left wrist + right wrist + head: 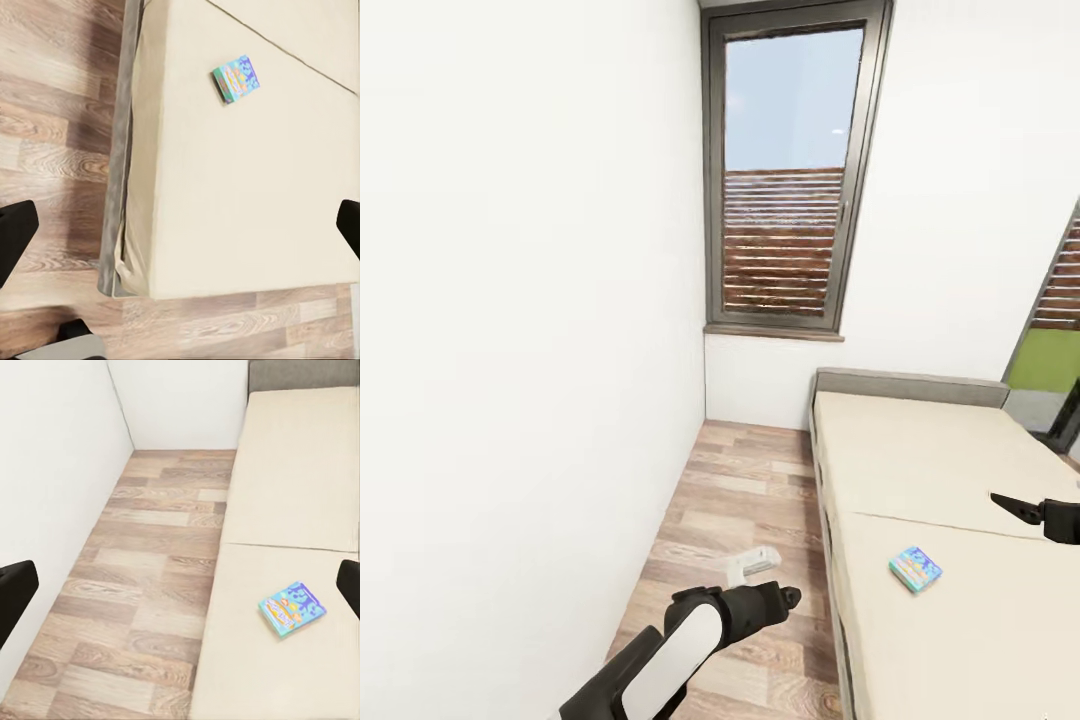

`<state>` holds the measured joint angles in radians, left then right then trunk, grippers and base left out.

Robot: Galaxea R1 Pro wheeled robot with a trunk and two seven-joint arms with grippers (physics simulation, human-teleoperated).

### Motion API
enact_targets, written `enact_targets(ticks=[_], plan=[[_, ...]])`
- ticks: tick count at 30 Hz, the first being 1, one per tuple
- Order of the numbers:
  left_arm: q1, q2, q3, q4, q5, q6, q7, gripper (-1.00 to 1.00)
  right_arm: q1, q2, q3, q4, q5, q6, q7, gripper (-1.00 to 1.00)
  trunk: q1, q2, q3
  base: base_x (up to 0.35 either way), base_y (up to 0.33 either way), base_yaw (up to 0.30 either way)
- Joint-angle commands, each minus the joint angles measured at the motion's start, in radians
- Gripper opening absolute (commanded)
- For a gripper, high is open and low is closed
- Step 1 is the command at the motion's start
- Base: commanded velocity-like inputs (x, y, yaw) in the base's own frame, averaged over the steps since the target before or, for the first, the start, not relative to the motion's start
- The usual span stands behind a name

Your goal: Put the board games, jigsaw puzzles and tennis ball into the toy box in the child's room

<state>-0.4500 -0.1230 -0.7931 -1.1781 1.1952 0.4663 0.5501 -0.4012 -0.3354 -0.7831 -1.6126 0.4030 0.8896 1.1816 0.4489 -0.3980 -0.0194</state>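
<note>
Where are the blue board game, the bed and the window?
blue board game (915, 569), head view, printed top.
bed (920, 470), head view, bare beige mattress.
window (790, 100), head view, upper glass pane.

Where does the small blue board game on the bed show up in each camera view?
Head view: the blue board game lies low and right of centre, on the bed.
Left wrist view: it sits near the top, right of centre.
Right wrist view: it is low and to the right.
Shared landmark: the seam across the beige mattress, running close by the game.
</note>
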Motion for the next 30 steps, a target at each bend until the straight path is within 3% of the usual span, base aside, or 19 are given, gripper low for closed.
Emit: enact_targets(ticks=[1, 22, 30], plan=[[-0.001, 0.001, -0.001, -0.002, 0.009, 0.000, 0.009, 1.00, -0.001, 0.000, -0.001, -0.001, 0.010, 0.006, 0.010, 1.00, 0.001, -0.002, -0.002, 0.239, 0.241, -0.229], [-0.001, -0.001, -0.001, -0.002, 0.009, 0.001, 0.010, 1.00, 0.002, 0.005, -0.002, -0.001, 0.010, -0.001, 0.011, 1.00, 0.001, -0.002, -0.002, 0.046, 0.033, -0.025], [-0.001, -0.002, -0.001, -0.002, 0.009, 0.002, 0.010, 1.00, 0.002, 0.001, -0.002, -0.001, 0.010, -0.001, 0.010, 1.00, 0.001, -0.002, -0.002, 0.230, 0.142, 0.000]])
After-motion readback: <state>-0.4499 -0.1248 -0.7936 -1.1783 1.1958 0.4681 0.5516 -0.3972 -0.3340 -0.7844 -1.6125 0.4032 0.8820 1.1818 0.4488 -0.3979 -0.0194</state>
